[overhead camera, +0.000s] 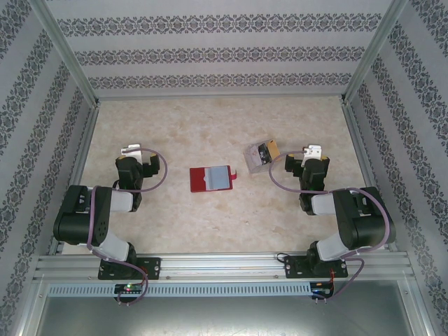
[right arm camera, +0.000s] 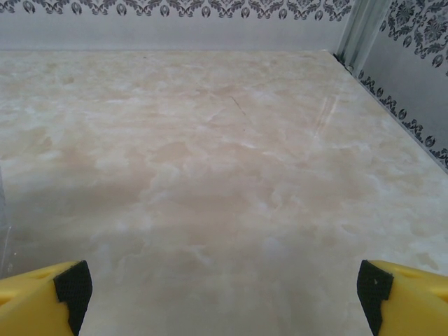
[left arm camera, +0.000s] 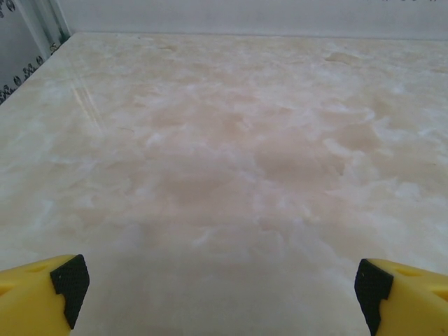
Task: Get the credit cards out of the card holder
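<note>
yellow fingers (left arm camera: 31, 297) with black pads (left arm camera: 68, 285) of the left gripper (left arm camera: 224, 297) stand far apart at the lower corners of its wrist view. it is spread wide and holds nothing, and the pale marbled table (left arm camera: 224, 140) lies ahead of it. the right gripper (right arm camera: 224, 297) is spread wide in the same way, with nothing between its fingers. from above, the card holder (overhead camera: 212, 178) lies open and flat between the two grippers, well apart from both. its red half is toward the left gripper, its pale grey-blue panel and little red tab toward the right one. a clear plastic box with grey, dark and tan cards in it stands just left of the right gripper, outside the holder.
</note>
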